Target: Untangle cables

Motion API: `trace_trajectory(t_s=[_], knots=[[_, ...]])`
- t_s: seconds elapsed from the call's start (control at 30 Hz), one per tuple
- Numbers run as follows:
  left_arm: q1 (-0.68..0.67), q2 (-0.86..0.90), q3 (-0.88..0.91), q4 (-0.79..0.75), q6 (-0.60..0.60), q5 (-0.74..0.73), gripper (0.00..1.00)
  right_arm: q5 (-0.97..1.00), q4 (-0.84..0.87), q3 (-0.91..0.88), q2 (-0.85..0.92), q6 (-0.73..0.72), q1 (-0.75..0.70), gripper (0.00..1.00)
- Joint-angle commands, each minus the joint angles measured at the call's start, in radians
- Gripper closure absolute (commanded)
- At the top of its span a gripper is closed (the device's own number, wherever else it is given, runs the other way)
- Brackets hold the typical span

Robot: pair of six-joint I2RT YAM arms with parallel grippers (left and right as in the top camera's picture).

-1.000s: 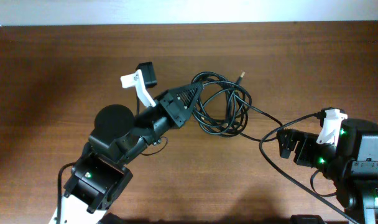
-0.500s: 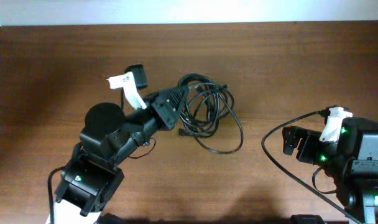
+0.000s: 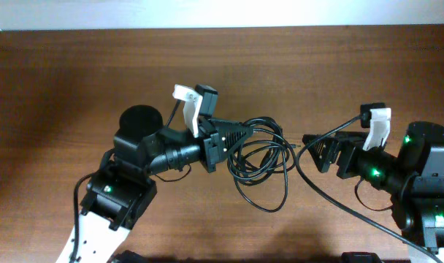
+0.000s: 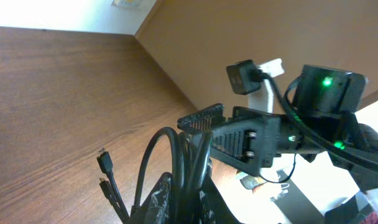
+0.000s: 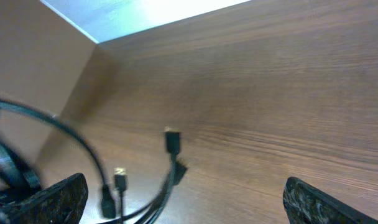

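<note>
The cables (image 3: 264,159) are a bundle of thin black loops held up above the table's middle. My left gripper (image 3: 239,136) is shut on the bundle's left side. In the left wrist view several cords (image 4: 179,162) run up from between its fingers (image 4: 156,198), and two small plug ends (image 4: 104,160) hang to the left above the wood. My right gripper (image 3: 315,150) is open and empty, just right of the bundle and facing it. In the right wrist view its fingers (image 5: 55,196) stand wide apart, with blurred plug ends (image 5: 171,140) and a cord loop (image 5: 83,146) ahead of them.
A thicker black arm wire (image 3: 331,201) curves over the table by the right arm. The right arm's body (image 4: 301,134) shows close ahead in the left wrist view. A pale wall edge (image 3: 222,13) runs along the table's far side.
My left gripper has swung right with the cable bundle, after first pulling it left. My right gripper has moved left, up close to the bundle.
</note>
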State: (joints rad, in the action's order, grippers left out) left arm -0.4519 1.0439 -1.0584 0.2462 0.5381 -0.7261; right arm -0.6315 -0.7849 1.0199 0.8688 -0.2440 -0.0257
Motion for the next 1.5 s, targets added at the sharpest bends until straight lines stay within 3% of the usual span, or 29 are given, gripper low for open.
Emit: trace_trajectory(t_s=[0.0,0.07,0.2,0.57,0.67,0.83,1.2,1.37,1.47], knots=[[0.000,0.034,-0.019,-0.039,-0.019,-0.018,1.00,-0.076,-0.008,0.005,0.002,-0.001,-0.001,0.01],[0.000,0.047,-0.019,-0.080,-0.016,-0.018,1.00,-0.055,-0.019,0.005,0.002,0.000,-0.001,0.01],[0.000,0.047,-0.019,-0.070,-0.016,-0.019,1.00,0.200,-0.039,0.005,0.002,-0.001,-0.001,0.01],[-0.058,0.061,-0.019,-0.078,-0.016,0.069,1.00,-0.072,-0.045,0.005,0.045,-0.001,0.000,0.01],[-0.091,0.102,-0.019,-0.085,-0.016,0.096,1.00,-0.073,-0.045,0.005,0.045,-0.001,0.000,0.00],[-0.209,0.158,-0.019,-0.228,-0.016,0.098,1.00,-0.063,-0.045,0.005,0.047,0.000,0.000,0.00],[-0.137,0.156,-0.019,-0.172,-0.016,0.124,1.00,0.121,-0.075,0.005,-0.092,0.000,-0.001,0.00],[-0.127,0.156,-0.019,-0.173,-0.016,0.124,1.00,0.127,-0.111,0.005,-0.115,0.004,-0.001,0.00],[-0.128,0.156,-0.019,-0.193,0.003,0.123,1.00,0.033,-0.135,0.005,-0.115,0.075,0.000,0.00]])
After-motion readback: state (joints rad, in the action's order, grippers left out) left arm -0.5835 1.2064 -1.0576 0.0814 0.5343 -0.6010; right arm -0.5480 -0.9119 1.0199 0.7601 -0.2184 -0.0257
